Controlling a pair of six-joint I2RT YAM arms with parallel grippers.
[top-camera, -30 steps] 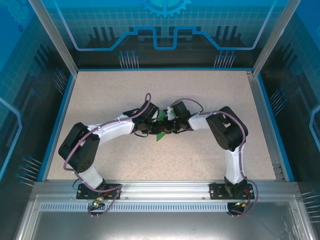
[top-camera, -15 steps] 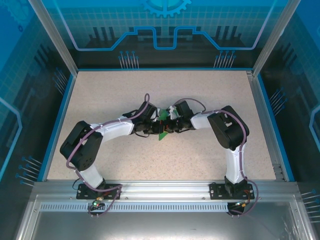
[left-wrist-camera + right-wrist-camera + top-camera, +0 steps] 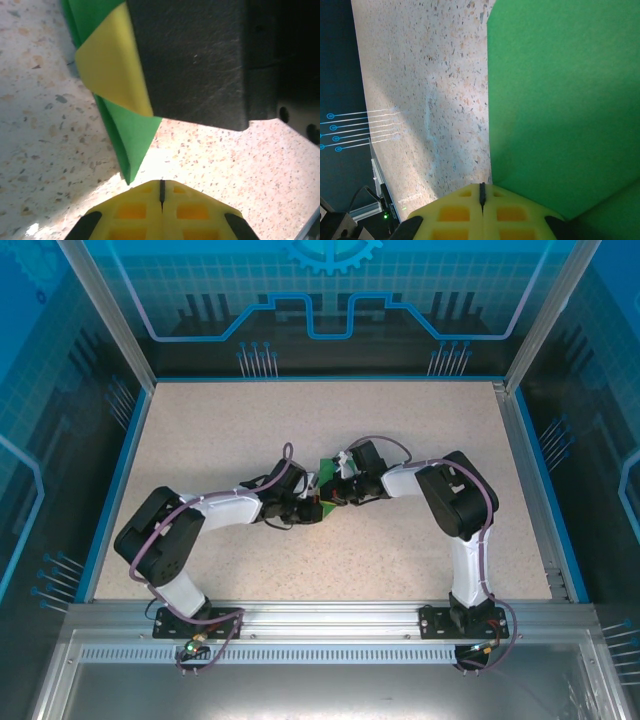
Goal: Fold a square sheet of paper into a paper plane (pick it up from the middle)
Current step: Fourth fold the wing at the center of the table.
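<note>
Paper plane, thin creased green wedge, seemingly rests on speckled table.

Speckled beige tabletop with blue edging, walled left, right and far by blue circuit-printed panels; aluminium rail near.

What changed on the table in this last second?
The left pincer drew back a little toward the near edge of the table, beside the folded green paper. The right pincer and the paper stayed where they were, and both pincers stayed shut.
</note>
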